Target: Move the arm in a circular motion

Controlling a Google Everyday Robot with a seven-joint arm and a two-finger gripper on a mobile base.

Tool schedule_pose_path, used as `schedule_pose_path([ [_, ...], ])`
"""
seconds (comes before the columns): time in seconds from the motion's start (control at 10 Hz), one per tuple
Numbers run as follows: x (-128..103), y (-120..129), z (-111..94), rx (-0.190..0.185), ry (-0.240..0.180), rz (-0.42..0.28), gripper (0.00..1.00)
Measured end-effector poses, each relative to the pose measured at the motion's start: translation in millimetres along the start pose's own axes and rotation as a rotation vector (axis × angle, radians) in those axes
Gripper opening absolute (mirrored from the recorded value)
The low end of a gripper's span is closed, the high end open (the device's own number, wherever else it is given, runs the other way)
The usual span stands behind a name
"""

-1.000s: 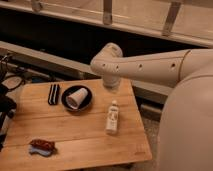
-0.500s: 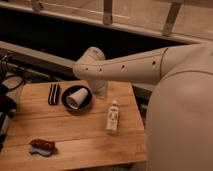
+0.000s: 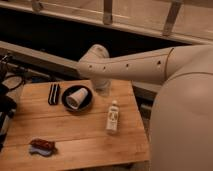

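Only one camera view here, so this is short. The arm (image 3: 135, 65) fills the right side and reaches across the upper middle of the shot. It's a fat cream-white tube that comes in from the right, runs left over the far right corner of the wooden table (image 3: 75, 142) and ends in a rounded joint above the far edge. There's a row of small dark holes along its side. Right under that joint a greyish stub hangs down, well above the far edge of the table, and I take that to be the gripper (image 3: 102, 88). It's mostly hidden by the joint, so I honestly can't tell whether it's wide, narrow or holding anything.

As for handling, the task's thing is the arm itself, so there's nothing to grab. It looks stiff, bulky and heavy, with smooth hard shells, and my guess is it carries a fair bit of momentum on a circular sweep. The real issue is clearance rather than grip.

Just beside the gripper, toward the left, a white cup (image 3: 76, 97) lies on its side in a dark bowl (image 3: 65, 104). A black flat thing (image 3: 53, 93) sits near the far left corner. A small white bottle (image 3: 113, 117) lies on its side near the right edge, below the arm. It looks light, so I'd bet it's the first thing to get knocked if the circle dips low. A brown and blue object (image 3: 42, 146) sits by the near left corner, well apart from all that.
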Motion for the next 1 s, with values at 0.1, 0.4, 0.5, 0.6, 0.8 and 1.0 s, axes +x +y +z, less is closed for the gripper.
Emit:
schedule_pose_path([
  [0.1, 12, -8, 0, 0.007, -0.006, 0.001, 0.0],
  [0.4, 4, -24, -1, 0.009, -0.01, -0.028, 0.0],
  [0.5, -3, -26, 2, -0.001, 0.009, -0.032, 0.0],
  [0.6, -10, -22, 2, -0.013, 0.012, -0.045, 0.0],
  [0.8, -5, -2, -2, -0.025, 0.025, -0.053, 0.0],
  [1.0, -16, 12, -5, -0.019, 0.018, -0.065, 0.0],
])
